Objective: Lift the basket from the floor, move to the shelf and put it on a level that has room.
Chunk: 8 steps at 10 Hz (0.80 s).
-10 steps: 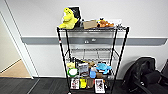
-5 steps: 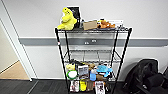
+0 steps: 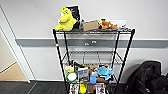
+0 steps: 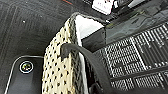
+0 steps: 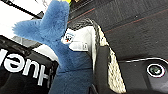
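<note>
From my station I have the tall black wire shelf square ahead against the pale wall, and the small beige woven-mesh basket is off the dark grey carpet floor, carried between the 2 arms and showing large in both wrist views. A dark finger of the left gripper lies along the basket's pale rim, and a dark finger of the right gripper lies against the rim on the opposite side, but I cannot tell whether either claw is actually clamped or merely pressed against the edge. That is my main worry: if the hold is only a squeeze from 2 sides, any uneven lift or a bump from the base could let the basket tilt or slip. Inside it, in the right wrist view, sits a blue plush toy with a white sewn label, standing above the rim, so I judge it could catch on the wire when the basket goes in. The level second from the top looks bare, with its grid open. The top tier holds a yellow plush toy, a tan cardboard box and an orange toy; the lower tier is crowded with a blue plush toy, a box and other mixed items. A black bag slumps beside the rack's right posts, and I would steer the base clear of it.
</note>
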### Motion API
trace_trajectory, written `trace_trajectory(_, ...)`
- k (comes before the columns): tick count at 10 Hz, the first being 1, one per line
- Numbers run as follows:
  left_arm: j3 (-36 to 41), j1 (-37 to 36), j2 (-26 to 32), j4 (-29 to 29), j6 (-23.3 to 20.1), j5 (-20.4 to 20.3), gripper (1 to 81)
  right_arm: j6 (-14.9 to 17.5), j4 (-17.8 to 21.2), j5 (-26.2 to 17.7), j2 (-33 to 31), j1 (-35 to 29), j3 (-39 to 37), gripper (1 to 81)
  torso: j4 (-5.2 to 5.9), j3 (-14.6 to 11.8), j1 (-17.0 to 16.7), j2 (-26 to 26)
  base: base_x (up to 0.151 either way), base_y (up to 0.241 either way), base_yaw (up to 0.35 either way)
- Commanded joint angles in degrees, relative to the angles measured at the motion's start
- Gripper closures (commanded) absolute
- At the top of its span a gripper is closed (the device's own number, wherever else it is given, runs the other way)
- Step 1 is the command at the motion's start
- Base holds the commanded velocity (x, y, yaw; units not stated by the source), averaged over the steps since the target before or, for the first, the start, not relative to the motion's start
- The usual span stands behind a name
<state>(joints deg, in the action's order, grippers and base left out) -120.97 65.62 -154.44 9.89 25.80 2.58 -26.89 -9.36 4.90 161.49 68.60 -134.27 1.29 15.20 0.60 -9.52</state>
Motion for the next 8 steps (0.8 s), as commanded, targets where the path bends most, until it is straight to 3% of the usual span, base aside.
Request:
trace_trajectory(1, 1.4, -5.4, 0.4, 0.2, 0.1, 0.7, 81.1, -0.4, -0.8, -0.4, -0.1, -5.3, 1.1, 81.1, 0.0, 0.0, 0.0, 0.0, 0.112, 0.0, 0.0)
trace_trajectory(8, 1.4, -5.3, 0.5, 0.1, 0.1, 0.6, 81.1, -0.4, -0.8, -0.4, -0.3, -5.2, 1.1, 81.1, 0.0, 0.0, 0.0, 0.0, 0.113, 0.0, 0.0)
